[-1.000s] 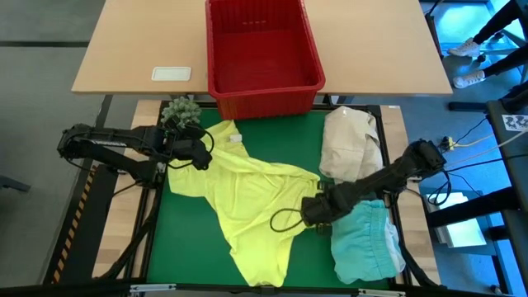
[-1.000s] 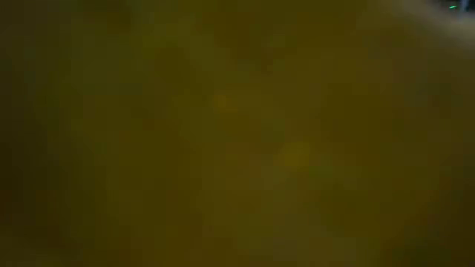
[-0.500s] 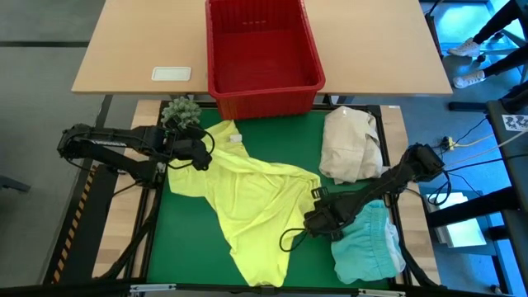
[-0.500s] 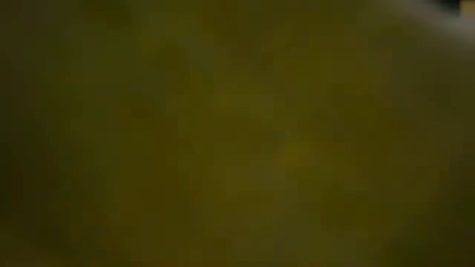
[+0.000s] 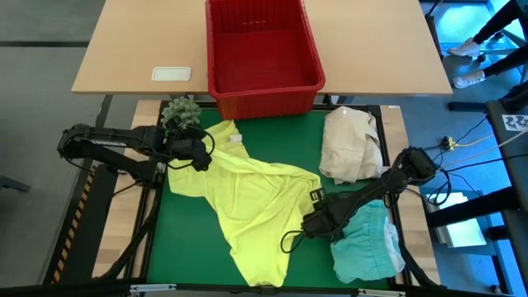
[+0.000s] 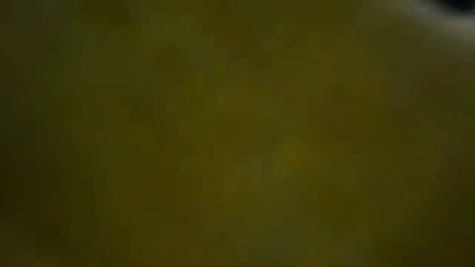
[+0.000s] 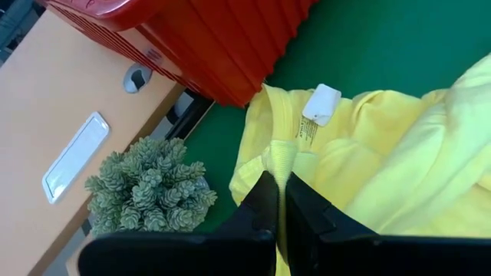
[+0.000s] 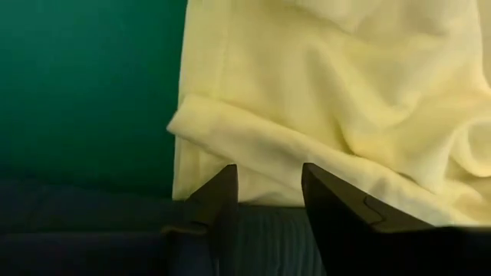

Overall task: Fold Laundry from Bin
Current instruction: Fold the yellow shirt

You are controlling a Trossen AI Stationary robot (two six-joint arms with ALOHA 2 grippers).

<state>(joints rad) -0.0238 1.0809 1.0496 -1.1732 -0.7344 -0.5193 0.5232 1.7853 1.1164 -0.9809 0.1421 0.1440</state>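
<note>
Mid-spread on the yellow shirt [image 5: 247, 202] lying across the green surface [image 5: 186, 239]: my left gripper [image 7: 278, 188] is clamped on its collar near the red bin [image 5: 262, 49]. My right gripper [image 8: 267, 180] sits with fingers apart at the shirt's edge by the right side, nothing pinched, so I reckon next it has to close on that hem.

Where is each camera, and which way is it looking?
High view: above the table, looking straight down; both arms show, with the yellow shirt and red bin.
Low view: at table height; only a dark yellowish blur fills it, no robot part shows.
Left wrist view: on the left arm, looking past its shut end effector, which pinches the shirt collar by the plant ball.
Right wrist view: on the right arm, looking past its open end effector at the shirt edge.
Shared: both wrist views and the high view show the shirt.
</note>
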